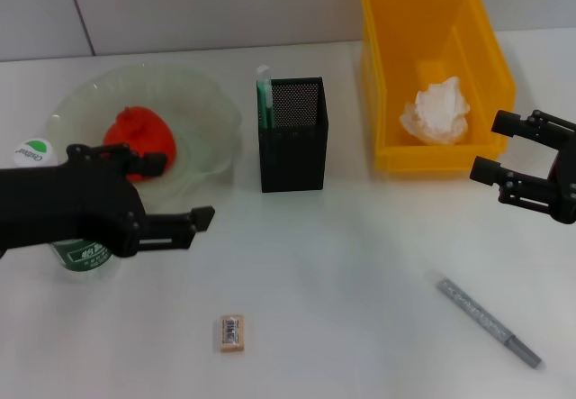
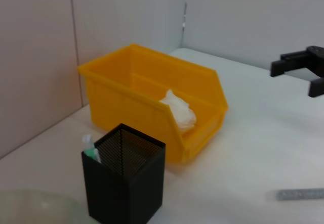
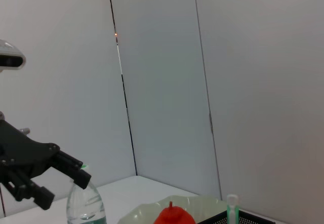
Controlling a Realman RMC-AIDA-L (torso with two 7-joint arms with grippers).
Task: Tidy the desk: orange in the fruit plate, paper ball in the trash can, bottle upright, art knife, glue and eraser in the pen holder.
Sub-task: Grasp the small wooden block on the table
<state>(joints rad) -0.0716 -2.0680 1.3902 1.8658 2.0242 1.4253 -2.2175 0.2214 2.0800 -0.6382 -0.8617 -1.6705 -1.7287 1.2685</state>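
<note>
Head view: eraser (image 1: 232, 334) & glue (image 1: 489, 321) on desk. Left tool (image 1: 171, 190), right tool (image 1: 493, 149) both apart, empty.

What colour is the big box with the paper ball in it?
Bright yellow trash can, paper ball inside; clearest in the head view.

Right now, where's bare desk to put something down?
Bare between the eraser and glue, below the pen holder. Crowded by the plate, where the left end effector sits beside the bottle.
</note>
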